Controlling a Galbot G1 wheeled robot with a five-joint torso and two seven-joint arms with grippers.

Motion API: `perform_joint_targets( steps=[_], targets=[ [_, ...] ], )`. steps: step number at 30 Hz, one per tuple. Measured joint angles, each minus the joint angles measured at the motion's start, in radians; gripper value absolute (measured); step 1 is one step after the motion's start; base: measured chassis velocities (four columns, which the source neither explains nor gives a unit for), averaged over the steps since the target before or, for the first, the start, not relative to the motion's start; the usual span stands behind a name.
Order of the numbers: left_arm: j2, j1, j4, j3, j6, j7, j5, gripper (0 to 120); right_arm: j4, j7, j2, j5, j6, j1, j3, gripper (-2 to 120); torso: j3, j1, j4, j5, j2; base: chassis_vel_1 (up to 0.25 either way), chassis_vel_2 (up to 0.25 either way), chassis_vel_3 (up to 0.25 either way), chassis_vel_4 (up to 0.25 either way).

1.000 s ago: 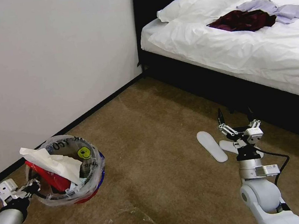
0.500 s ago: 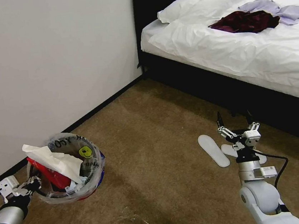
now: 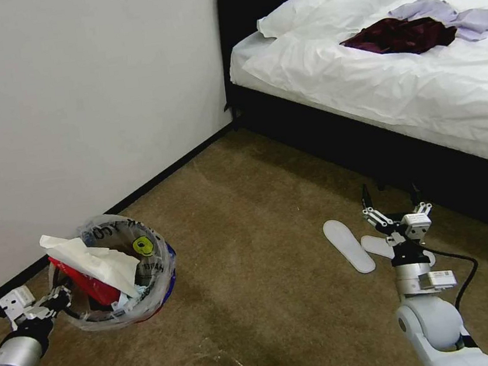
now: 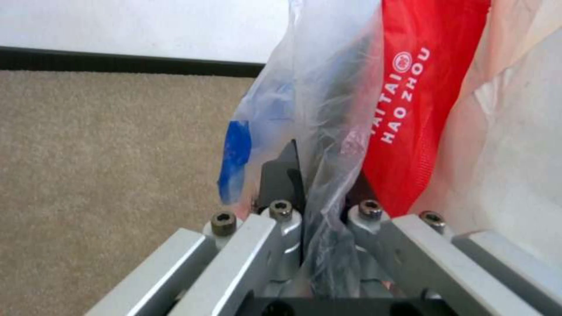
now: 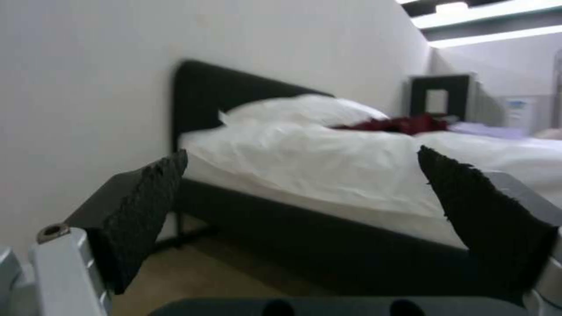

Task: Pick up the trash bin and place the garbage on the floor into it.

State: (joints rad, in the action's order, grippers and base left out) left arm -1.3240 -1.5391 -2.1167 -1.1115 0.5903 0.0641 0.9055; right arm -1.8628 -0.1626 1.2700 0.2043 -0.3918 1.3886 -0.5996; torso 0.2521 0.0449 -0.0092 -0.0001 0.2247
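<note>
Left tool [image 3: 62,297], clenched on the liner-wrapped rim of the trash bin [image 3: 119,273] at 8 o'clock, may slip off slick plastic; right tool [image 3: 391,201], released, hangs at 4 o'clock.

The left hand [image 3: 63,297] is low at the left, fingers pinched together, while the right hand [image 3: 392,204] hovers spread wide.
</note>
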Motion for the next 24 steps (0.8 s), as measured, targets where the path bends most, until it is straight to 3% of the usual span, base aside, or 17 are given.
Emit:
perform_joint_targets(
  steps=[9, 24],
  targets=[
    [-0.006, 0.005, -0.007, 0.001, -0.003, -0.001, -0.009, 3, -0.028, -0.034, 0.004, -0.033, 0.031, 0.027, -0.085, 100, 0.0, 0.0, -0.0002, 0.0, 0.0, 0.0, 0.0, 0.0, 0.0],
    [-0.014, -0.002, -0.019, -0.003, -0.015, -0.01, -0.04, 3, -0.094, -0.03, 0.028, 0.012, 0.021, 0.047, -0.077, 100, 0.0, 0.0, -0.0001, 0.0, 0.0, 0.0, 0.0, 0.0, 0.0]
  ],
)
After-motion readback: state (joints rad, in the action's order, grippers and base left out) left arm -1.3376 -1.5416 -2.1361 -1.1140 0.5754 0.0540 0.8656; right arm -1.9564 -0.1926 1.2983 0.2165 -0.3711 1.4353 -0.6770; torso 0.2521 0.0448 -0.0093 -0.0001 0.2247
